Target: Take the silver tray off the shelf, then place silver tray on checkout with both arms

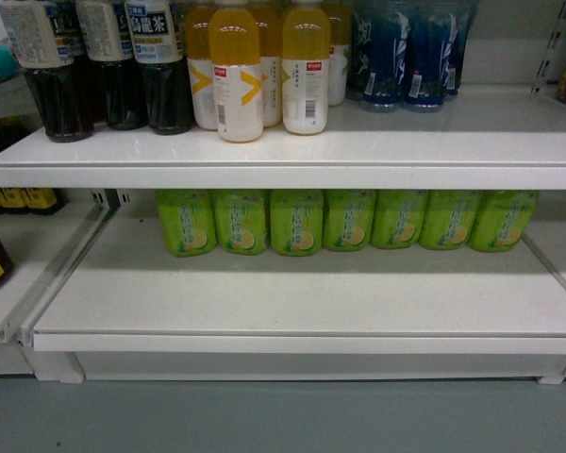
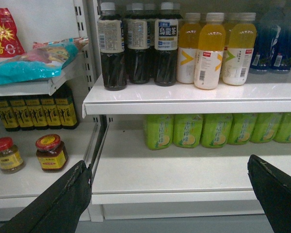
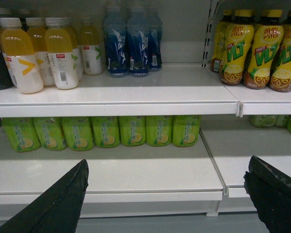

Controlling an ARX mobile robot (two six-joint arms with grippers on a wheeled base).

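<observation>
The silver tray doesn't show up in any view, so where it sits can't be told. The head view catches no arms at all, only the wrist cams do: the left gripper [image 2: 169, 194] and right gripper [image 3: 167, 194] both hang wide apart and hold nothing, fingertips in view. Straight ahead of each is the shelf [image 1: 292, 293], green bottles [image 1: 344, 219] lined along its back.

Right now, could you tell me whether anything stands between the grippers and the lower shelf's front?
Nothing visible does. The left gripper and right gripper hang open before the lower shelf. Its green bottles stand only along the back. No tray shows in any view.
</observation>
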